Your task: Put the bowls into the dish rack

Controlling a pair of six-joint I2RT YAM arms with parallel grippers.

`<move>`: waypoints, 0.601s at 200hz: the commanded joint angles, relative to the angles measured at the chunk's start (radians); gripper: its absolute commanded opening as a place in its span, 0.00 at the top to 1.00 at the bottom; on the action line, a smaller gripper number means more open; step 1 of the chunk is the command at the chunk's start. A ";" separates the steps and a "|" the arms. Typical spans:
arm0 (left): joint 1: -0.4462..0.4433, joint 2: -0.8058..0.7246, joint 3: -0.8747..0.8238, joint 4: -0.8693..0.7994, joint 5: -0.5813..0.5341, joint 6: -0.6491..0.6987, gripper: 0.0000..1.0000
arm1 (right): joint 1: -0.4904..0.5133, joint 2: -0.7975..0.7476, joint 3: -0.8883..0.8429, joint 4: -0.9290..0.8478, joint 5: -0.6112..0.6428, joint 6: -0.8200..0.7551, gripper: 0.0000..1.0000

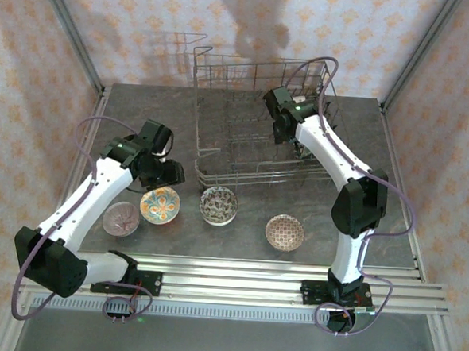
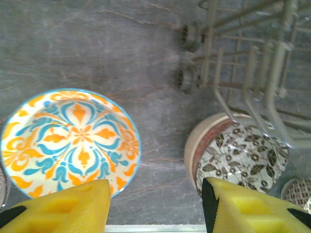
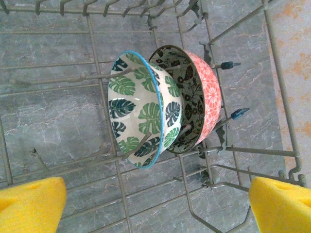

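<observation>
Four bowls (image 1: 284,232) stand on the tabletop (image 1: 143,106) before the dish rack (image 1: 249,69); a green-leaf bowl (image 3: 141,109) and a pink bowl (image 3: 206,92) sit on edge between its tines beneath the released right claw (image 3: 155,206). The left claw (image 2: 155,204), likewise released, hovers over the gap between the orange-and-blue bowl (image 2: 70,141) and the brown-leaf bowl (image 2: 238,150). Glazed ceramic is judged rigid, slick and chip-prone, so a pinch across the rim wall seems soundest.

Bright even light — soft shadows on back wall, wrist views slightly blurred.
</observation>
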 commanded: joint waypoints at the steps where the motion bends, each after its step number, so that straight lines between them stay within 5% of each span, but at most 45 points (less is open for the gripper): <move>1: -0.049 -0.014 -0.008 0.046 0.018 0.044 0.47 | -0.002 -0.060 -0.037 -0.015 -0.046 -0.007 0.04; 78: -0.154 -0.024 -0.069 0.157 0.098 0.086 0.49 | -0.024 -0.145 -0.098 -0.055 -0.111 0.055 0.05; 120: -0.320 0.023 -0.019 0.223 -0.013 -0.004 0.50 | -0.079 -0.139 -0.047 -0.053 -0.175 0.024 0.04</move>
